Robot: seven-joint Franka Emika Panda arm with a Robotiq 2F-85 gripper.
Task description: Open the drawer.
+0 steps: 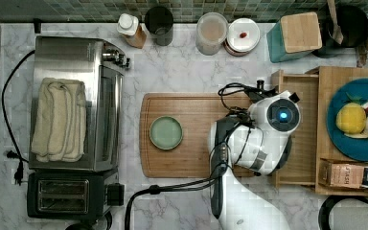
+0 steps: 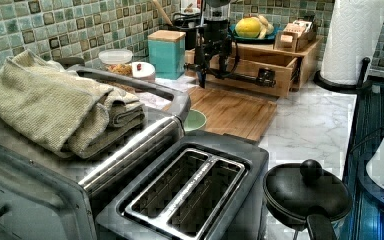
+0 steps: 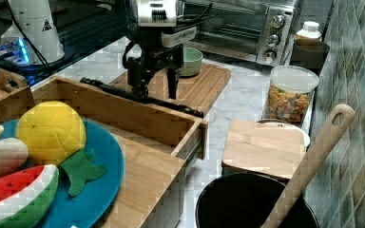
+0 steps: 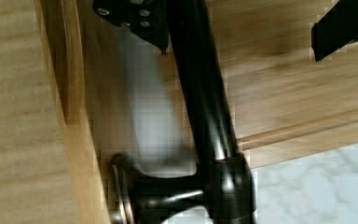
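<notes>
From the top view I see the drawer (image 1: 301, 129) pulled partway out of its wooden stand (image 1: 352, 170) toward the cutting board (image 1: 191, 134), its inside bare. The arm's wrist covers the drawer front. A green bowl (image 1: 166, 132) sits empty on the board. On the stand, a blue plate (image 1: 359, 124) carries toy fruit, and a small box (image 1: 352, 175) holds tea packets. Along the tiled wall I note a clear jar (image 1: 212, 32) and a lidded teal canister (image 1: 294, 36).

From the left view, the hand (image 2: 215, 62) hangs at the drawer's front, over the black bar handle (image 2: 240, 77). The drawer stands open and I see nothing in it. A folded towel (image 2: 55, 105) lies on the toaster oven (image 2: 130, 145).

From the right view, I see the fingers (image 3: 172, 80) spread apart, one on either side of the handle, not clamped on it. The drawer's hollow is bare wood. The jar holds cereal-like pieces; a black pot (image 3: 247, 204) holds a wooden utensil (image 3: 309, 166).

From the wrist view, the bar runs between the two fingers, with a gap at each.
</notes>
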